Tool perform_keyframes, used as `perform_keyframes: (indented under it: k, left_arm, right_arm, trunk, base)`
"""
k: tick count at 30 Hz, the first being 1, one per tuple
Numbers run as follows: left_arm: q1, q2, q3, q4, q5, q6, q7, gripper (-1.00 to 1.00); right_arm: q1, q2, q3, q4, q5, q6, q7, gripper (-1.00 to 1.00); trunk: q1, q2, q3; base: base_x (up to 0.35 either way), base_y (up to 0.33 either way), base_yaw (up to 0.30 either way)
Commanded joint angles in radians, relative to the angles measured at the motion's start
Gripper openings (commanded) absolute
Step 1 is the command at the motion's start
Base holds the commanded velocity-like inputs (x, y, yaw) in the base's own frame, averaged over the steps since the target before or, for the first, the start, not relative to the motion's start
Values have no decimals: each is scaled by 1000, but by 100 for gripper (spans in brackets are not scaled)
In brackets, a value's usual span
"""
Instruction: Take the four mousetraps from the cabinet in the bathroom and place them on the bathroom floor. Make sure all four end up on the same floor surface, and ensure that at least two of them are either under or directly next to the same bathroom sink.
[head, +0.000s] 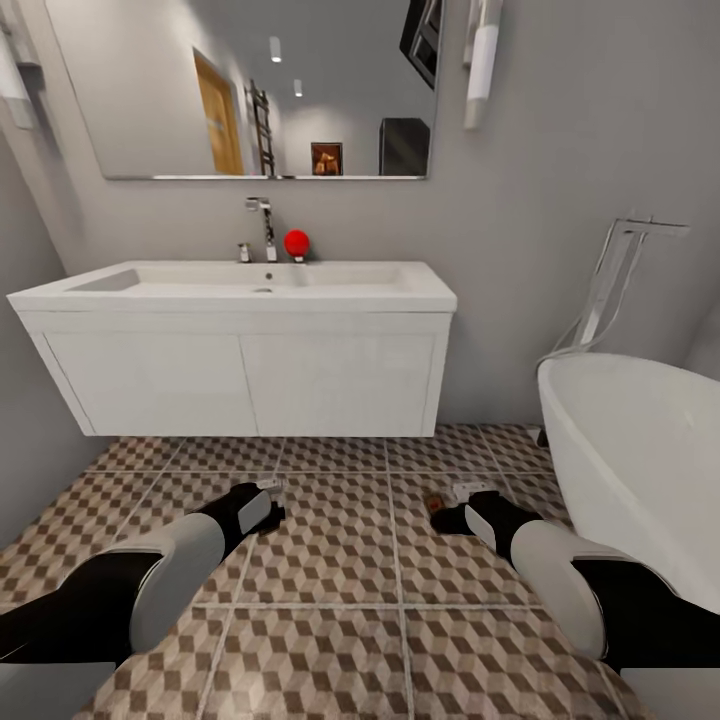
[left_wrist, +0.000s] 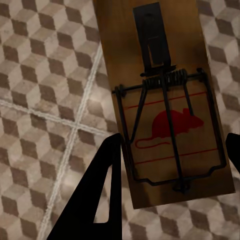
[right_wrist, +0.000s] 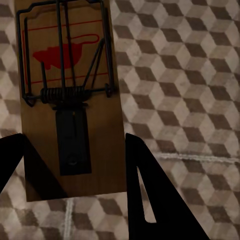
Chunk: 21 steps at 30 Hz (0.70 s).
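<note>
Right now both arms reach fwd and low over the bathroom floor (head: 330, 560), facing the bathroom sink (head: 240, 285) on its white vanity (head: 240, 380).

Left gripper (head: 268, 498): in the left wrist view a mousetrap (left_wrist: 167, 107) sits between its two dark fingers (left_wrist: 100, 200), board edges at or touching the finger tips, red mouse print and wire spring facing the cam. Claw (left_wrist: 172, 150) looks closed on the board's sides, abt as wide as the board itself. Cube tiles show behind the trap; can't tell whether the board is lifted or touching the floor.

Right gripper (head: 452, 505): same story in the right wrist view. A second mousetrap (right_wrist: 70, 95) lies between the fingers (right_wrist: 150, 195), near end of the board tucked between the tips, spring and red mark out beyond them. Claw (right_wrist: 75, 165) pinched to board width, gripping it. From the head cam a bit of brown shows just at this claw's tip.

Sink stands ahead of both claws, w/ a chrome tap (head: 264, 228) and a red ball-like item (head: 296, 242) beside it, mirror (head: 250, 90) above. White bathtub (head: 640, 470) sits close to the right arm's outer side.
</note>
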Motion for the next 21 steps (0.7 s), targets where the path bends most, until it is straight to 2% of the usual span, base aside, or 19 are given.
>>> perform_keyframes:
  k: [1,6,21]
  left_arm:
    - [-1,0,1,-1,2,3,8,-100]
    - [-1,0,1,-1,2,3,8,-100]
    - [-1,3,1,-1,1,3,11,-100]
  right_arm:
    - [-1,0,-3,-1,6,4,-2,-100]
    - [-1,0,-3,-1,7,4,-2,-100]
    - [-1,0,-3,-1,7,-4,-3,-100]
  trunk:
    - [0,-1,-5]
    - [2,-2,-24]
    - [2,-2,-24]
  base:
    - [0,0,0]
    - [0,0,0]
    - [17,0,0]
